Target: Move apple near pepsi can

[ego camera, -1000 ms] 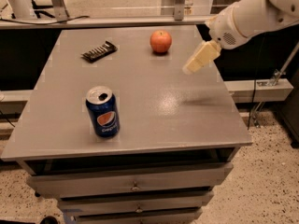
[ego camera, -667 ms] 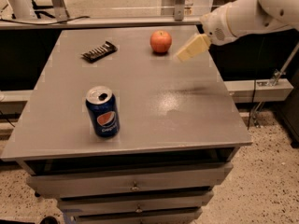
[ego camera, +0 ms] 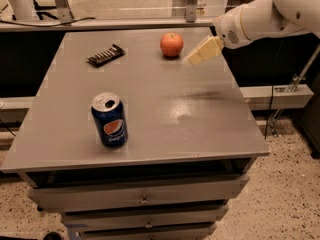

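The round orange-red apple sits on the grey table top near its far edge. The dark blue pepsi can stands upright near the front left, well apart from the apple. My gripper hangs at the end of the white arm, just to the right of the apple and a little above the table. It holds nothing.
A flat dark snack bar wrapper lies at the far left of the table. The white arm reaches in from the upper right. Drawers sit under the table's front edge. A rail runs behind the table.
My gripper has moved left and toward the far edge, closer to the apple. The apple, can and wrapper have not moved.
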### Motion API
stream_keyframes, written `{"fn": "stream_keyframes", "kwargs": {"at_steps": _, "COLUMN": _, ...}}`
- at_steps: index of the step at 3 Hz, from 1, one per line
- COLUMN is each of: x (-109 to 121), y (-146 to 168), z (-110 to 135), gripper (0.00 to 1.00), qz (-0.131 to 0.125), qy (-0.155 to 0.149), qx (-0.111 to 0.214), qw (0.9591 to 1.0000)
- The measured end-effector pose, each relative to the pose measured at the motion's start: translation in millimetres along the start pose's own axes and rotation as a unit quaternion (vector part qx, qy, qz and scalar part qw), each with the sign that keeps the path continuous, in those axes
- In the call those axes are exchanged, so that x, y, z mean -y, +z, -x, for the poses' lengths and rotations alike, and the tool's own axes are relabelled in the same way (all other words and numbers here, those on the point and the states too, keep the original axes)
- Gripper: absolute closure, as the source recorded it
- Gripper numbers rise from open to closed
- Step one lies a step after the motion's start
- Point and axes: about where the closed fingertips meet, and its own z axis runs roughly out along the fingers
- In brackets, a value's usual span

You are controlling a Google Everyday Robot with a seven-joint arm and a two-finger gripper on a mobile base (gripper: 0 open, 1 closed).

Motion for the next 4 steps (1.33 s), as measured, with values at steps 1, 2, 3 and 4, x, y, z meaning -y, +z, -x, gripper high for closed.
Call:
{"fn": "stream_keyframes", "kwargs": {"at_steps": 1, "x": 5.2, "y": 19.7, "z": 6.8, "gripper": 0.00, "qz": -0.002, "qy": 0.009, "qx": 0.041, "qw": 0.9991}}
{"fn": "stream_keyframes", "kwargs": {"at_steps": 2, "x": 23.5, "y": 49.5, "z": 12.6, "gripper": 0.00, "qz": -0.014, "qy": 0.039, "qx": 0.101, "qw": 0.9941}}
{"fn": "stream_keyframes", "kwargs": {"at_steps": 3, "x": 43.8, "y": 76.5, "z": 13.7, "gripper": 0.00, "qz": -0.022, "qy": 0.063, "qx": 0.141, "qw": 0.9878}}
{"fn": "stream_keyframes", "kwargs": {"at_steps": 4, "x": 64.9, "y": 101.8, "z": 6.6, "gripper": 0.00, "qz": -0.030, "qy": 0.077, "qx": 0.160, "qw": 0.9837}}
